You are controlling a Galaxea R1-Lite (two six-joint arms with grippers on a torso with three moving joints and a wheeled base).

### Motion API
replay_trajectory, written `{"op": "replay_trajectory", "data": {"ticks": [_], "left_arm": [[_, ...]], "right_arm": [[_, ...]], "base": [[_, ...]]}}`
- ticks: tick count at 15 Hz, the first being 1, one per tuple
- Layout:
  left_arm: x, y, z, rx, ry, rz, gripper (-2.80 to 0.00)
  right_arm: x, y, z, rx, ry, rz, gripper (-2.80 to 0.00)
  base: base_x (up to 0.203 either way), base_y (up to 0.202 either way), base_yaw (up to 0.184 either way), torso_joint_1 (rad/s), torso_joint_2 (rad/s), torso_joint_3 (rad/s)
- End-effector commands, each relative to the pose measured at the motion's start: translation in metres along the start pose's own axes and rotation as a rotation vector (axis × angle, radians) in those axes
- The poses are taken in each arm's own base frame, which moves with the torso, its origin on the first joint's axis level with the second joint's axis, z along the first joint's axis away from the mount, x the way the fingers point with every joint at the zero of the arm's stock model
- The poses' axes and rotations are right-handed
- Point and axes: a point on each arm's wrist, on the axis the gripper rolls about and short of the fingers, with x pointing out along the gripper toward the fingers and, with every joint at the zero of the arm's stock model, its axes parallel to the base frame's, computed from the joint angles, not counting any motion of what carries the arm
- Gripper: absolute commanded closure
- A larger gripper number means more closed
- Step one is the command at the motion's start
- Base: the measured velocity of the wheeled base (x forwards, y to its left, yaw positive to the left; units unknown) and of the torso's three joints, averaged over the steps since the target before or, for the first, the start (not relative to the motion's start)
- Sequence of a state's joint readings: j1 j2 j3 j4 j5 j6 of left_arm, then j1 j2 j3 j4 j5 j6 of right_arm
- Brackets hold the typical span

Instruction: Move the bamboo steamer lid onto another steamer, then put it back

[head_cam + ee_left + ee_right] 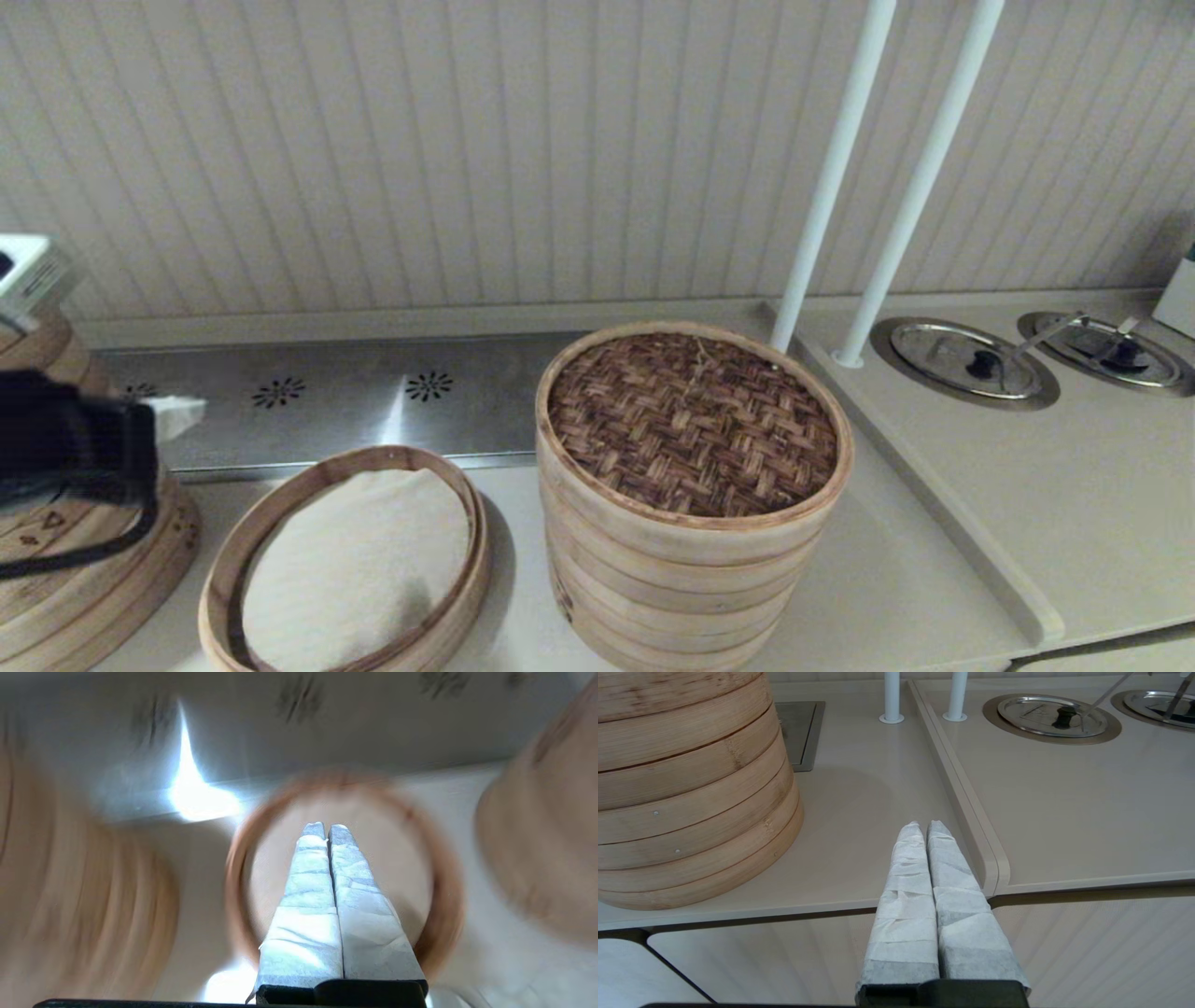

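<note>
The bamboo steamer lid (pixel 692 422), dark woven top with a pale rim, rests on the tall multi-tier stack (pixel 667 583) at centre. To its left lies the low single steamer (pixel 350 569) lined with white cloth, its ring showing blurred in the left wrist view (pixel 345 877). My left gripper (pixel 182 413) hangs shut and empty at the far left, above and left of that low steamer; its white-wrapped fingertips (pixel 328 829) are pressed together. My right gripper (pixel 926 827) is shut, holds nothing, and sits low by the counter's front edge, right of the stack (pixel 686 788); it is out of the head view.
A big steamer stack with cut-outs (pixel 65 569) stands at the far left under my left arm. A steel strip (pixel 355 401) runs along the wall. Two white poles (pixel 873 187) rise behind the stack. A raised counter with two metal pot lids (pixel 966 359) lies to the right.
</note>
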State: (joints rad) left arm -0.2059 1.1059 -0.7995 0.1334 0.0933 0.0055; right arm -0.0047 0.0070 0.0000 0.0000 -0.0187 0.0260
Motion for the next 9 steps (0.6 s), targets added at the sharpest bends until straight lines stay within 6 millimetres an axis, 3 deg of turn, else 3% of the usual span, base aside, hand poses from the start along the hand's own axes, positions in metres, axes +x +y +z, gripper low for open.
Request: {"op": "replay_trajectory", "data": {"ticks": [1, 3, 4, 6, 9], "left_arm": [[-0.041, 0.013, -0.067, -0.06, -0.026, 0.025, 0.0], [-0.045, 0.011, -0.126, -0.081, 0.02, 0.022, 0.0], [-0.049, 0.009, -0.144, -0.088, -0.003, 0.031, 0.0], [-0.054, 0.009, -0.164, -0.109, -0.054, 0.099, 0.0], [-0.064, 0.006, -0.17, -0.091, -0.135, 0.118, 0.0]], "right_arm": [[0.0, 0.0, -0.001, 0.0, 0.004, 0.0, 0.0], [0.0, 0.0, -0.001, 0.0, 0.004, 0.0, 0.0], [0.0, 0.0, -0.001, 0.0, 0.005, -0.001, 0.0], [0.0, 0.0, -0.001, 0.0, 0.004, -0.001, 0.0], [0.0, 0.0, -0.001, 0.0, 0.004, -0.001, 0.0]], "base": [[0.0, 0.0, 0.0, 0.0, 0.0, 0.0], [0.0, 0.0, 0.0, 0.0, 0.0, 0.0], [0.0, 0.0, 0.0, 0.0, 0.0, 0.0], [0.0, 0.0, 0.0, 0.0, 0.0, 0.0], [0.0, 0.0, 0.0, 0.0, 0.0, 0.0]]}}
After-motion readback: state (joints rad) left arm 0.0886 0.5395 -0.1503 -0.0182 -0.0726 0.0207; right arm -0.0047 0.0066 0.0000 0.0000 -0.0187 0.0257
